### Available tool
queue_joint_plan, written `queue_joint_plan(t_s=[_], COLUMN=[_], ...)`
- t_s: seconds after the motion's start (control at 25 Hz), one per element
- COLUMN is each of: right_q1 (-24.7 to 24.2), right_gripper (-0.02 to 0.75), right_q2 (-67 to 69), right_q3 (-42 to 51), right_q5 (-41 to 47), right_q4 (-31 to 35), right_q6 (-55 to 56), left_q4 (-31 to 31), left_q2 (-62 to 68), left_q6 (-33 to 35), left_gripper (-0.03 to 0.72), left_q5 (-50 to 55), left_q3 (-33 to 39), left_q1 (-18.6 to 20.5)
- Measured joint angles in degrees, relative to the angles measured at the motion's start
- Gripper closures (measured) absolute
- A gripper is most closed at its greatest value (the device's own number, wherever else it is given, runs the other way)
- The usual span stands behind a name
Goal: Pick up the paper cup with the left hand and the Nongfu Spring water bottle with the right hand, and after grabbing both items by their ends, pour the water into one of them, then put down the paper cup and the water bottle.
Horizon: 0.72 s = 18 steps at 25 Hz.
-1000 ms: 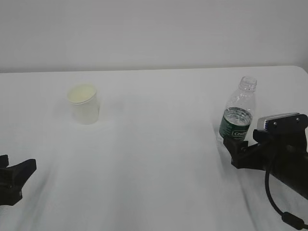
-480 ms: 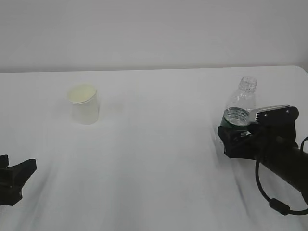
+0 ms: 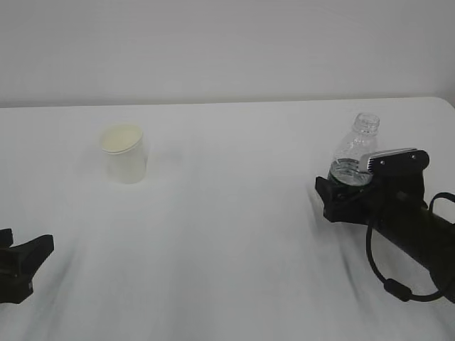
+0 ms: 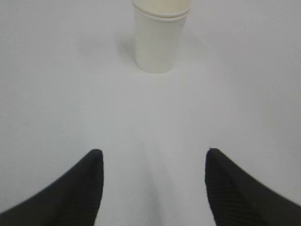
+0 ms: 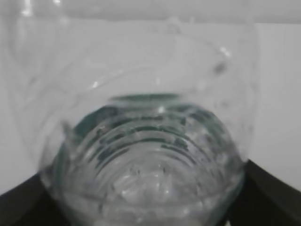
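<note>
Right wrist view filled by the Nongfu Spring water bottle (image 5: 146,141), set between the spread jaws of the right hand (image 3: 340,197), not yet pinched. Capless and part full of water (image 3: 350,171): likely to tip or spill if nudged off-centre during closing. Far left of the bottle, the paper cup (image 3: 124,153) upright; left hand (image 4: 153,188) spread, well short of it. Nothing between.

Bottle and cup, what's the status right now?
Right hand open around water bottle. Left hand open, short of paper cup. Nothing between.
</note>
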Motion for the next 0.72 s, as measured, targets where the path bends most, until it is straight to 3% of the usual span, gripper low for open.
queue_joint_plan(t_s=[0.72], right_q1=[0.0], right_gripper=[0.2], right_q2=[2.46], right_q3=[-0.94], right_q5=[0.0], right_q4=[0.0], right_q6=[0.0], left_q4=[0.0], left_q2=[0.0], left_q6=[0.0], left_gripper=[0.204], left_q5=[0.0], left_q3=[0.0], left_q1=[0.0])
